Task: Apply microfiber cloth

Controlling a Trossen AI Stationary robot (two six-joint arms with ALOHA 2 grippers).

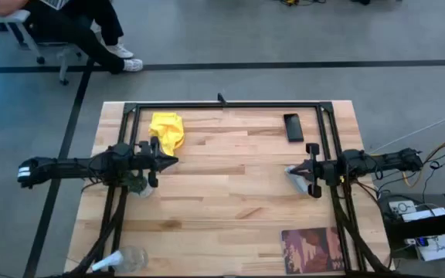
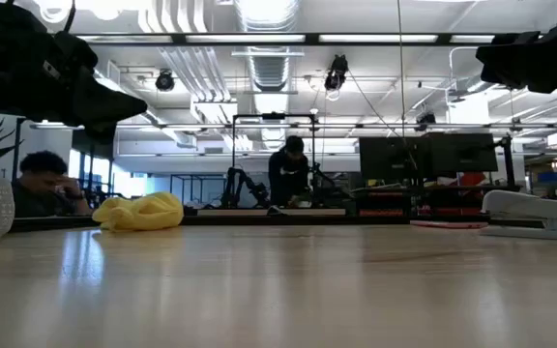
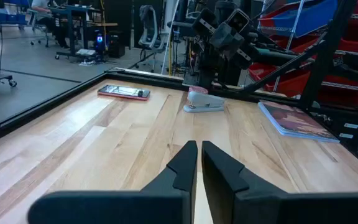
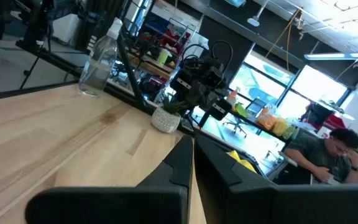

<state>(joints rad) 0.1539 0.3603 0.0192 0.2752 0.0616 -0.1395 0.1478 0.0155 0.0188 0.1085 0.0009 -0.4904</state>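
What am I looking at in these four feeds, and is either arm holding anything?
Two robot arms work at a wooden table. One feed looks straight down, one sits level with the tabletop, and one rides on each wrist. The left gripper and right gripper hover mid-table facing each other, jaws shut, both empty. The yellow cloth lies crumpled near the far edge, just beyond the left gripper. Also on the table: a phone, stapler, book, spray bottle and small potted plant.

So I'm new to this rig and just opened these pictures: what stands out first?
The bright yellow microfiber cloth lies crumpled at the table's far left. The left gripper hovers beside it, fingers shut. Across the table, the right gripper, also shut, faces it, with a black phone beyond.
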